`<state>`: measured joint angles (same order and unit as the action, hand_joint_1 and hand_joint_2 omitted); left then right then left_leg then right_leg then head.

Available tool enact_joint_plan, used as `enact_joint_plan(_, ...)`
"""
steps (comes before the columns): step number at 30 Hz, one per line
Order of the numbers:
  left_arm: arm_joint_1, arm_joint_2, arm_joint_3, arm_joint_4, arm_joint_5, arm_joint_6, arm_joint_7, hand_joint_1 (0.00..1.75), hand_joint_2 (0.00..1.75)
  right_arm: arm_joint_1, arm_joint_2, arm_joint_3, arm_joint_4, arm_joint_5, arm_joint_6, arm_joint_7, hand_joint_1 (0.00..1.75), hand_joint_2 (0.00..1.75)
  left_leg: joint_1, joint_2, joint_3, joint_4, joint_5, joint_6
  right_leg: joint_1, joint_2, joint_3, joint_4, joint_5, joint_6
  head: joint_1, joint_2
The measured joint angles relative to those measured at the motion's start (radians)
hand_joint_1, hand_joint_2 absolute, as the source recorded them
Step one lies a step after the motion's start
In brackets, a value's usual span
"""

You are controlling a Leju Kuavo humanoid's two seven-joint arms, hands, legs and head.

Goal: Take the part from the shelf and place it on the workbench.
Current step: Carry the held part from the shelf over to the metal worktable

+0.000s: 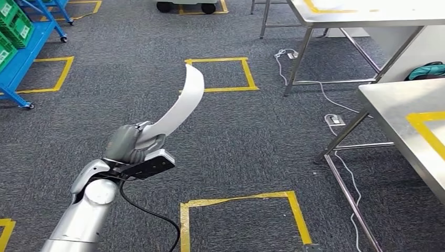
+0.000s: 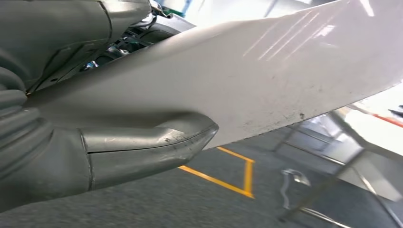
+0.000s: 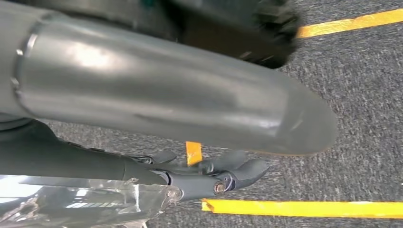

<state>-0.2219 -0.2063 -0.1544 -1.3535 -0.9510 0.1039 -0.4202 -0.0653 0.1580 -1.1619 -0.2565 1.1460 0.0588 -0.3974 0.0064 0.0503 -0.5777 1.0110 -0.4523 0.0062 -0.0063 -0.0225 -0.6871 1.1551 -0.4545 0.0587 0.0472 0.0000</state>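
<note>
The left hand (image 1: 128, 144) grips the part (image 1: 181, 105), a long, curved white blade-like piece, by its lower end, so that the part rises up and forward out of the fist and bends back toward the robot's left at its tip. Its long axis runs out from the hand, out over the grey carpet (image 1: 236, 136) and its yellow tape squares. In the left wrist view the thick grey thumb (image 2: 152, 147) lies pressed along one broad face of the part (image 2: 266, 76), with the darker fingers closed behind it, so the hold looks firm rather than a light pinch. The workbench (image 1: 404, 115) stands well apart from the holding hand, off to its right and a little ahead, with a yellow tape mark on its steel top. Judging by this, the carry is under way and the placing is not yet done; the part's free end would lead toward the bench once the robot turns right. The right hand (image 3: 223, 175) hangs over the carpet with its grey fingers stretched out and nothing between them.
</note>
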Motion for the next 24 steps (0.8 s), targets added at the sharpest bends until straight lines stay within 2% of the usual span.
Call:
enact_joint_plan(1,-0.002,0.005,-0.008,0.000,0.009,-0.002,-0.008,1.75,1.75,-0.002,-0.001,0.000,0.000,0.006,0.002,-0.004,0.00,0.00,-0.003,0.008,0.001,0.002,-0.003,-0.004,0.002,-0.013,0.034,-0.058,0.017,-0.004,0.000,0.000)
enact_joint_plan(2,-0.003,0.010,-0.017,0.001,0.016,-0.004,-0.014,1.75,1.75,-0.004,-0.002,0.001,0.000,0.011,0.004,-0.008,0.00,0.00,-0.006,0.015,0.002,0.003,-0.004,-0.009,0.004,-0.022,0.054,-0.095,0.024,-0.009,0.000,0.000)
enact_joint_plan(3,-0.005,0.016,-0.025,0.002,0.021,-0.006,-0.020,1.75,1.75,-0.006,-0.003,0.001,0.001,0.015,0.006,-0.010,0.00,0.00,-0.009,0.022,0.002,0.004,-0.005,-0.013,0.007,-0.023,0.059,-0.106,0.021,-0.014,-0.001,0.000)
enact_joint_plan(5,-0.009,0.024,-0.039,0.005,0.031,-0.011,-0.032,1.75,1.75,-0.004,-0.004,0.002,0.001,0.022,0.007,-0.014,0.00,0.00,-0.008,0.036,0.004,0.002,-0.006,-0.021,0.007,-0.002,0.056,-0.109,0.026,-0.028,-0.001,0.000)
enact_joint_plan(7,-0.016,0.032,-0.053,0.010,0.047,-0.015,-0.051,1.75,1.75,-0.003,-0.006,0.002,0.001,0.031,0.007,-0.017,0.00,0.00,-0.004,0.016,-0.007,0.031,-0.030,-0.030,0.005,0.016,0.056,-0.112,0.030,-0.040,-0.001,0.000)
enact_joint_plan(8,-0.020,0.038,-0.060,0.013,0.057,-0.017,-0.062,1.75,1.75,-0.004,-0.006,0.003,0.001,0.036,0.008,-0.018,0.00,0.00,-0.003,-0.003,-0.026,0.075,-0.056,-0.034,0.003,0.025,0.057,-0.114,0.032,-0.045,-0.001,0.000)
enact_joint_plan(10,-0.026,0.051,-0.073,0.026,0.076,-0.020,-0.078,1.75,1.75,-0.007,-0.007,0.007,0.001,0.046,0.010,-0.019,0.00,0.00,-0.002,-0.036,-0.089,0.207,-0.114,-0.036,0.002,0.045,0.057,-0.115,0.032,-0.052,-0.002,0.000)
enact_joint_plan(11,-0.027,0.056,-0.077,0.034,0.081,-0.021,-0.082,1.75,1.75,-0.007,-0.007,0.009,0.001,0.049,0.011,-0.019,0.00,0.00,-0.002,-0.042,-0.116,0.261,-0.128,-0.036,0.002,0.057,0.057,-0.115,0.033,-0.053,-0.002,0.000)
enact_joint_plan(12,-0.028,0.061,-0.081,0.041,0.084,-0.022,-0.084,1.75,1.75,-0.007,-0.007,0.012,0.001,0.051,0.012,-0.019,0.00,0.00,-0.002,-0.045,-0.131,0.284,-0.125,-0.035,0.002,0.069,0.057,-0.115,0.033,-0.053,-0.002,0.000)
enact_joint_plan(13,-0.030,0.065,-0.084,0.046,0.086,-0.023,-0.086,1.75,1.75,-0.006,-0.007,0.014,0.001,0.053,0.012,-0.019,0.00,0.00,-0.002,-0.048,-0.128,0.269,-0.102,-0.032,0.001,0.081,0.057,-0.115,0.034,-0.053,-0.002,0.000)
enact_joint_plan(14,-0.034,0.067,-0.087,0.051,0.091,-0.025,-0.090,1.75,1.75,-0.005,-0.007,0.016,0.001,0.055,0.012,-0.019,0.00,0.00,-0.002,-0.053,-0.109,0.222,-0.068,-0.030,0.001,0.093,0.057,-0.115,0.035,-0.052,-0.002,0.000)
enact_joint_plan(15,-0.039,0.069,-0.091,0.054,0.097,-0.027,-0.095,1.75,1.75,-0.005,-0.007,0.018,0.001,0.059,0.012,-0.019,0.00,0.00,-0.001,-0.067,-0.080,0.157,-0.031,-0.028,0.000,0.104,0.057,-0.115,0.036,-0.049,-0.002,0.000)
enact_joint_plan(16,-0.045,0.071,-0.096,0.058,0.104,-0.029,-0.101,1.75,1.75,-0.006,-0.007,0.021,0.001,0.065,0.013,-0.018,0.00,0.00,0.002,-0.084,-0.049,0.091,-0.007,-0.026,0.001,0.114,0.055,-0.112,0.036,-0.046,-0.002,0.000)
enact_joint_plan(18,-0.057,0.074,-0.106,0.065,0.118,-0.034,-0.111,1.75,1.75,-0.009,-0.007,0.026,0.001,0.075,0.014,-0.017,0.00,0.00,0.003,-0.109,-0.016,0.016,0.008,-0.024,0.000,0.132,0.047,-0.112,0.040,-0.035,-0.001,0.000)
enact_joint_plan(20,-0.068,0.074,-0.113,0.072,0.132,-0.038,-0.117,1.75,1.75,-0.007,-0.007,0.032,0.002,0.084,0.014,-0.016,0.00,0.00,0.002,-0.100,-0.013,0.004,0.007,-0.016,-0.002,0.147,0.039,-0.118,0.047,-0.023,-0.001,0.000)
enact_joint_plan(21,-0.074,0.073,-0.117,0.076,0.135,-0.039,-0.118,1.75,1.75,-0.004,-0.007,0.034,0.003,0.087,0.014,-0.016,0.00,0.00,0.002,-0.091,-0.013,0.002,0.010,-0.010,-0.002,0.137,0.034,-0.115,0.045,-0.018,-0.001,0.000)
enact_joint_plan(22,-0.080,0.072,-0.121,0.079,0.138,-0.041,-0.118,1.75,1.75,-0.003,-0.007,0.036,0.003,0.088,0.015,-0.016,0.00,0.00,0.003,-0.082,-0.012,-0.001,0.012,-0.004,0.000,0.116,0.023,-0.098,0.034,-0.014,0.002,0.000)
enact_joint_plan(24,-0.088,0.072,-0.126,0.083,0.140,-0.042,-0.120,1.75,1.75,-0.006,-0.007,0.040,0.004,0.090,0.015,-0.016,0.00,0.00,0.002,-0.061,-0.011,-0.004,0.014,0.005,0.003,0.057,-0.024,-0.002,-0.019,-0.008,0.008,0.000)
